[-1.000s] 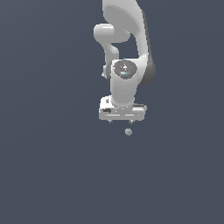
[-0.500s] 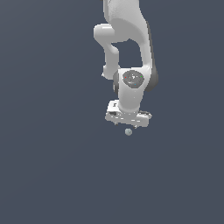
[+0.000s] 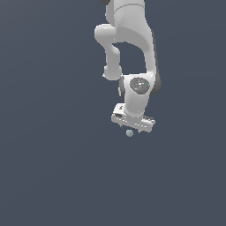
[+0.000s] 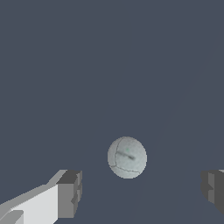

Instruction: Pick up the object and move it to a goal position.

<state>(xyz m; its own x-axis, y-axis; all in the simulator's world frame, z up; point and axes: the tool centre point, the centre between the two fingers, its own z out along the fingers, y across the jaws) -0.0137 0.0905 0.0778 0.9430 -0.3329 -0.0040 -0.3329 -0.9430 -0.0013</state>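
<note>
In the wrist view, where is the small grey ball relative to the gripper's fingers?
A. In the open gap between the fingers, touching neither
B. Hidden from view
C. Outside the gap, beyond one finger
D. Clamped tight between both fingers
A: the ball sits free between the spread fingers of the gripper, with clear space on both sides.

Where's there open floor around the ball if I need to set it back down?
Nearly everywhere. The dark grey surface lies bare to the exterior view's left, right and below the ball. The only crowded patch is directly at the ball, where the hand hangs open just above it, fingers either side, not touching.
</note>
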